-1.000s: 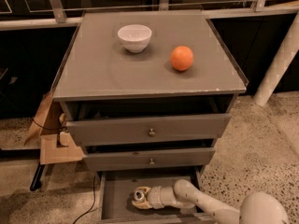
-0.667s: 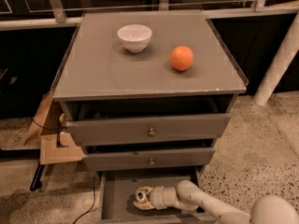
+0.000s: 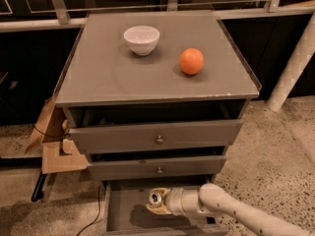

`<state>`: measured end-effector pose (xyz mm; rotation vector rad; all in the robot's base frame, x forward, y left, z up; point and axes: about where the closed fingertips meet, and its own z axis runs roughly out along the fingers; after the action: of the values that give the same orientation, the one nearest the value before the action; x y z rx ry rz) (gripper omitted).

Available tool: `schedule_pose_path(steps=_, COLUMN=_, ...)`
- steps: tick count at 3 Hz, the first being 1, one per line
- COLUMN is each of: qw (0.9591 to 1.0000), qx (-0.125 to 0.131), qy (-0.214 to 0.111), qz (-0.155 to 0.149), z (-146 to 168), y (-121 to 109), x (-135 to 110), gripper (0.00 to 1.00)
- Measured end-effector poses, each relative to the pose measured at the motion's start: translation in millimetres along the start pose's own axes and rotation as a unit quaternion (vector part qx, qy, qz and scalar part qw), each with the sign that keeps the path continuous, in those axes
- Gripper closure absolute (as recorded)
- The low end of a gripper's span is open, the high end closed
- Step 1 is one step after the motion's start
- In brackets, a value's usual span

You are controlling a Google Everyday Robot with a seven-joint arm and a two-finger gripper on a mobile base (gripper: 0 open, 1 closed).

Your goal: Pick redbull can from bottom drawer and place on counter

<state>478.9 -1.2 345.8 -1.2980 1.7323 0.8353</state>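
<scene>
Now | claw (image 3: 157,202) at redbull can (image 3: 156,197) | inside bottom drawer (image 3: 123,216), below middle drawer (image 3: 123,168) edge

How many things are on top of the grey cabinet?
2: white bowl at back left, orange to its right. The gripper is in the bottom drawer by the redbull can.

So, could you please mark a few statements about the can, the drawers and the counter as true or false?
1. The bottom drawer is open. True.
2. The orange and the bowl both sit on the counter, apart from each other. True.
3. The can stands on the counter. False: it is in the bottom drawer, at the gripper.
4. The gripper hovers over the bowl. False: it is down inside the bottom drawer.
</scene>
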Motion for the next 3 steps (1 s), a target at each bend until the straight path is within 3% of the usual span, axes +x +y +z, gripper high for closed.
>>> schedule_pose_path(steps=2, qw=0.9999, qx=-0.002, qy=-0.004, qz=0.015, z=-7, y=1, x=-10, gripper=1.00)
schedule_pose_path(steps=3, qw=0.9993, qx=0.012, qy=-0.013, qz=0.033, z=-30, y=3, x=-47, gripper=1.00)
